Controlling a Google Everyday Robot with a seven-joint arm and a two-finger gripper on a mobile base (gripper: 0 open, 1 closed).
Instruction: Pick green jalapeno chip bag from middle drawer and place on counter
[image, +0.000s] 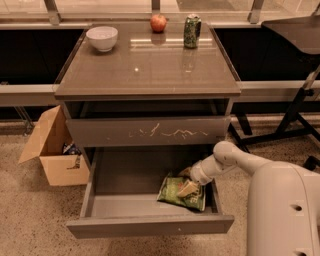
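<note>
One crinkly green chip bag (172, 191) lies in the deep grey open drawer (131, 202). One gripper (189, 188) is down at it; I cannot tell whether it grasps.

tool (189, 188): at green jalapeno chip bag (174, 194); bag: inside open middle drawer (150, 226), right side

One tool (189, 188) (in the drawer (150, 226)), one chip bag (172, 193), bowl (102, 38), apple (158, 22), can (192, 31).
</note>
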